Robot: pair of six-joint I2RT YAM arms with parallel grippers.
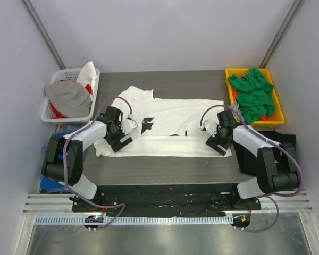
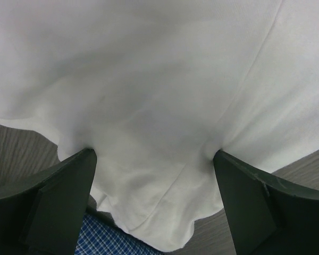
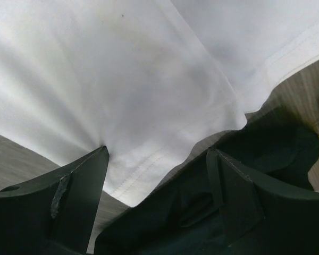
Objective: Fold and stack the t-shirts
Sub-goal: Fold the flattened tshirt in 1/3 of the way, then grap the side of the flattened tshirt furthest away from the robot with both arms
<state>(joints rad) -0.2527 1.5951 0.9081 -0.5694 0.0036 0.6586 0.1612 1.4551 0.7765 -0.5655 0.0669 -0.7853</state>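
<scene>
The white t-shirt (image 1: 175,119) with a small black print (image 1: 147,125) lies spread across the table, its near edge folded into a long strip. My left gripper (image 1: 122,137) is open at the strip's left end; its fingers (image 2: 69,194) stand wide apart with white cloth (image 2: 159,106) between them. My right gripper (image 1: 218,141) is open at the strip's right end, with the shirt's hemmed corner (image 3: 149,159) between its fingers (image 3: 82,183). A black shirt (image 1: 279,141) lies by the right arm and shows under the right finger (image 3: 266,149). Green shirts (image 1: 253,93) fill the yellow bin.
A yellow bin (image 1: 233,73) stands at the back right. A white basket (image 1: 49,113) with grey and red-white cloth stands at the back left. A blue checked cloth (image 2: 109,240) shows under the white shirt's edge at the table's left side.
</scene>
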